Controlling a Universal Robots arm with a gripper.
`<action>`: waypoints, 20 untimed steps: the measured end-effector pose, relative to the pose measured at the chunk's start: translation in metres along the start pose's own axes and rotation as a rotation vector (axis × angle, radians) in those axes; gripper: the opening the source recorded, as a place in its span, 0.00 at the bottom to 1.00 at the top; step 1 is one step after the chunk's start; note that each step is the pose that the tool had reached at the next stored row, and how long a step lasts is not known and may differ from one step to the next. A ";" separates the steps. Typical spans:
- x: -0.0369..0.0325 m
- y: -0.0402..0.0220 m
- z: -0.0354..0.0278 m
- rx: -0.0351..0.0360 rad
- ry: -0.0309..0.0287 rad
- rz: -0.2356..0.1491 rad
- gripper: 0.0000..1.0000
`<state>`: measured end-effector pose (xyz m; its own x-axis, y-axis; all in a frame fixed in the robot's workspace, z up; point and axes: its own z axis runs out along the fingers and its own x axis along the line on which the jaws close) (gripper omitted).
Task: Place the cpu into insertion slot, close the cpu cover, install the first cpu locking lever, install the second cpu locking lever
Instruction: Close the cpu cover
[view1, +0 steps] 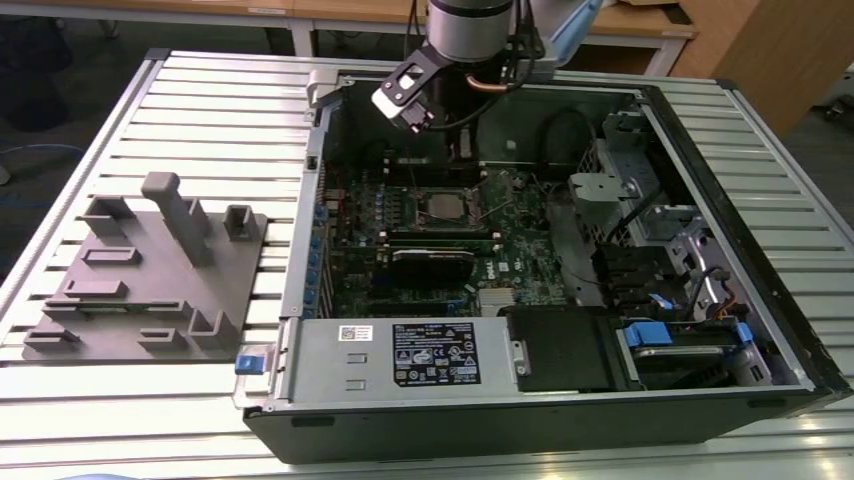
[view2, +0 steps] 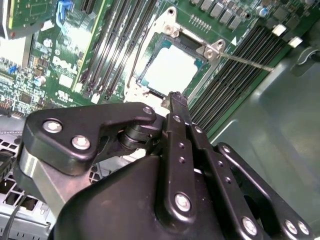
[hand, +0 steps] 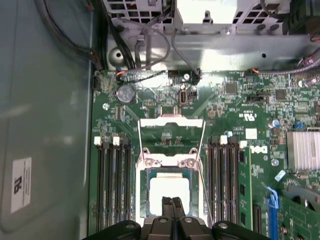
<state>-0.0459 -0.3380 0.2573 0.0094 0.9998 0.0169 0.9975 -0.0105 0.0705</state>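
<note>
Slats of a metal table carry an open computer case, with a grey plastic fixture lying beside it on the exterior view's left. At the near end of the case sits a silver power supply box with a label on it. Beyond it lies the green motherboard, and a long black card stands across it.

Farther in is the insertion slot, flanked by rows of black memory slots. The cpu sits flat inside the slot with its silver face up. The cpu cover is open, swung back on its hinges to the right side of the slot, and bare board shows through its window. A thin locking lever juts out from one corner of the slot, unlatched.

In both wrist views the gripper hangs just over the edge of the slot next to the cpu. Its two black fingers are pressed together with nothing between them. In the exterior view the arm comes down from the far side of the case.
</note>
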 end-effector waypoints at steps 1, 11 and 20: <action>0.0000 0.0016 0.0001 0.0000 0.0000 0.000 0.11; 0.0002 0.0205 0.0016 0.0000 -0.0001 0.000 0.11; 0.0003 0.0387 0.0030 0.0000 -0.0001 0.000 0.11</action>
<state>-0.0071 -0.3380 0.2571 0.0095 0.9998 0.0168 0.9975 -0.0107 0.0704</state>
